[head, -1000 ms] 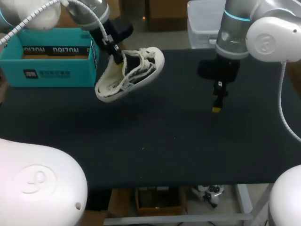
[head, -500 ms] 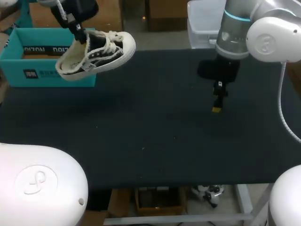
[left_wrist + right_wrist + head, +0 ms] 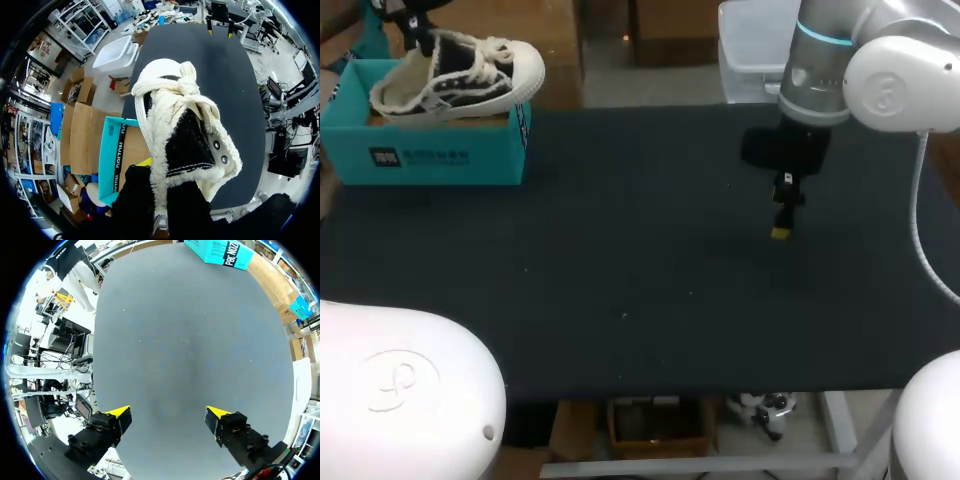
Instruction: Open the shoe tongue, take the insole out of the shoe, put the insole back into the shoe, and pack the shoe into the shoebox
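Observation:
A black-and-cream sneaker (image 3: pixel 455 78) with white laces hangs level over the open teal shoebox (image 3: pixel 420 152) at the table's back left. My left gripper (image 3: pixel 415 25) is shut on its tongue. In the left wrist view the sneaker (image 3: pixel 180 125) fills the space ahead of my left gripper (image 3: pixel 160 192), with the shoebox (image 3: pixel 111 160) below it. Whether the sole touches the box I cannot tell. My right gripper (image 3: pixel 782 215) hangs over the table's right half, far from the shoe. It stands open (image 3: pixel 168 412) with nothing between its fingers.
The black table mat (image 3: pixel 650 300) stretches between the shoebox and my right arm. A clear plastic bin (image 3: pixel 750 50) stands behind the table's back edge. In the right wrist view the shoebox (image 3: pixel 220 252) lies far ahead of the gripper.
My left arm has carried the sneaker leftwards and back, from above the table to over the shoebox, and the shoe has levelled out. The right arm has not moved.

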{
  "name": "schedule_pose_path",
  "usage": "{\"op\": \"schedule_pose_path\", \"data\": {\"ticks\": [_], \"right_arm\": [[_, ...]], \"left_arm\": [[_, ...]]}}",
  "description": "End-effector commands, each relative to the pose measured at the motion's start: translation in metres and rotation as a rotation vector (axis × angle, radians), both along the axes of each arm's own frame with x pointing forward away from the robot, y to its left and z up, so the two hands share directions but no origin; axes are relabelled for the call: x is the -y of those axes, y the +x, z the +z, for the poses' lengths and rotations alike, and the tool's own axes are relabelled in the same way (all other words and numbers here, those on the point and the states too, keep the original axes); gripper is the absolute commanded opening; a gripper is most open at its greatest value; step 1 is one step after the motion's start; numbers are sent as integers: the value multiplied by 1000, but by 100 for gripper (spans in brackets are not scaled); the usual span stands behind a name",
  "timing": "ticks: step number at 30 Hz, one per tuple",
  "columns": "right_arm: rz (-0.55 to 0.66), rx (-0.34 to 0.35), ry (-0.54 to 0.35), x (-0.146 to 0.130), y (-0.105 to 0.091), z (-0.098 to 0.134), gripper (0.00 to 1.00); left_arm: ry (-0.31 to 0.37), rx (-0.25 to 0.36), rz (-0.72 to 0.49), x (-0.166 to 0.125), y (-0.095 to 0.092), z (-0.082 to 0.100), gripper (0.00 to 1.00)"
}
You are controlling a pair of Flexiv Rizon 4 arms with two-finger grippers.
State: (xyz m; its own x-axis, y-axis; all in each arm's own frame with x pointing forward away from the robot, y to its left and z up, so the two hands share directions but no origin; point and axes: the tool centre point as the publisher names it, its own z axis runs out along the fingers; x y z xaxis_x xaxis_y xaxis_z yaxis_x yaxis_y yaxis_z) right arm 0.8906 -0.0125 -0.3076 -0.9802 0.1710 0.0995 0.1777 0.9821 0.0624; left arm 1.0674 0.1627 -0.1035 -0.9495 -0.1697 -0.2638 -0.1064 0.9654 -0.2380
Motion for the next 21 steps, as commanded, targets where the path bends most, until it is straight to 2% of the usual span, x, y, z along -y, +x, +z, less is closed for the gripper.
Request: {"op": "schedule_pose_path", "data": {"ticks": [1,7,14,21], "right_arm": [[0,1,-1,0,-1,0,100],[0,1,-1,0,-1,0,100],[0,1,-1,0,-1,0,100],[0,1,-1,0,-1,0,100]], "left_arm": [[-15,-88,-35,-21,41,6,0],[15,-88,-73,-49,75,-4,0],[60,-108,-87,-73,115,-40,0],[81,-132,-106,-89,144,-76,0]]}}
